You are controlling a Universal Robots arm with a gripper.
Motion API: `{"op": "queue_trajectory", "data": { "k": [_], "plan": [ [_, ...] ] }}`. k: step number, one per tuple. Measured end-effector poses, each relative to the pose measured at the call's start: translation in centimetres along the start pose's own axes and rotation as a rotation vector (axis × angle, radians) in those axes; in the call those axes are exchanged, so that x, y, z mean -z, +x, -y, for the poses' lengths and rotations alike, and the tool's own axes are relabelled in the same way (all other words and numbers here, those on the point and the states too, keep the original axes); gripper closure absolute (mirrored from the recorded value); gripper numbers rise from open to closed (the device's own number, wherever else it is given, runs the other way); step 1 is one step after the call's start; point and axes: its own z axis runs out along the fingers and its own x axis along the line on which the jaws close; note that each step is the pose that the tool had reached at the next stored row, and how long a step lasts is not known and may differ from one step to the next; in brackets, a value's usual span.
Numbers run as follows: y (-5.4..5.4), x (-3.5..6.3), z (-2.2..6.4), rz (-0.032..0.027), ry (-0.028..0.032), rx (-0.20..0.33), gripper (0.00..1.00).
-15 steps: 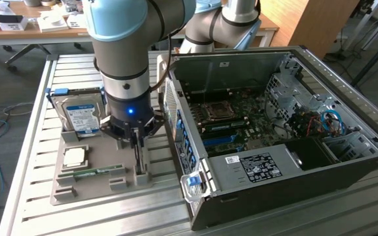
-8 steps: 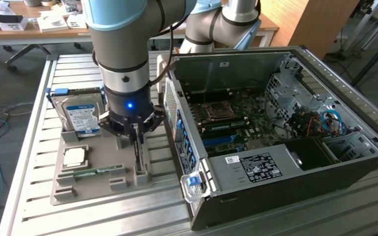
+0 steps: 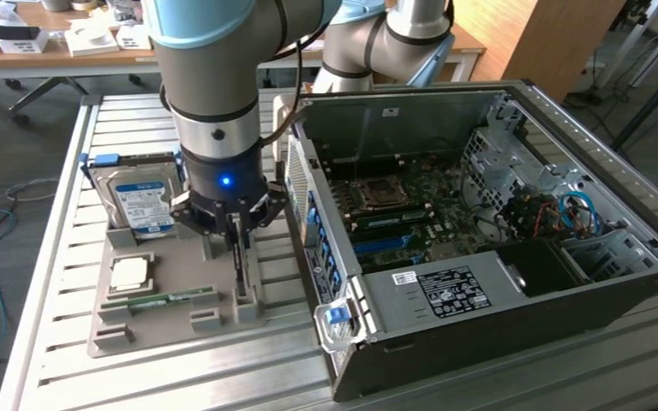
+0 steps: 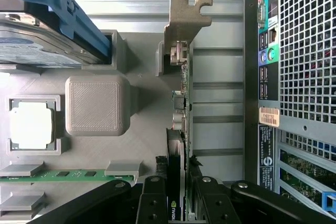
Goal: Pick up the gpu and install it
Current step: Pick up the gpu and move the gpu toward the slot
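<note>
At the exterior view's left, a slatted metal bench (image 3: 61,214) carries a matte grey moulded tray (image 3: 169,324). In the tray's far corner a boxy silver hard drive (image 3: 140,204) leans in a blue plastic frame. Nearer lie a square, pale-topped processor chip (image 3: 131,272) and a slim green memory stick (image 3: 167,299). Right of these, the gpu (image 4: 178,124), a thin black card with a silvery bracket (image 4: 185,19) at its far end, stands on edge in the tray's slot. The black end effector (image 4: 178,174) straddles the gpu from above, pinching the card's near end. At the exterior view's right stands an open computer case (image 3: 512,342) with perforated metal walls.
</note>
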Motion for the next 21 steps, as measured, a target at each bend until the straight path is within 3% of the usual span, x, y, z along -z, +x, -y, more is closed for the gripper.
{"op": "queue_trajectory", "data": {
  "k": [12,21],
  "plan": [
    [0.0,1.52,-0.07,-0.0001,0.0001,0.001,0.74],
    [-0.1,1.88,-0.09,-0.0001,0.0,0.003,0.74]
  ]
}}
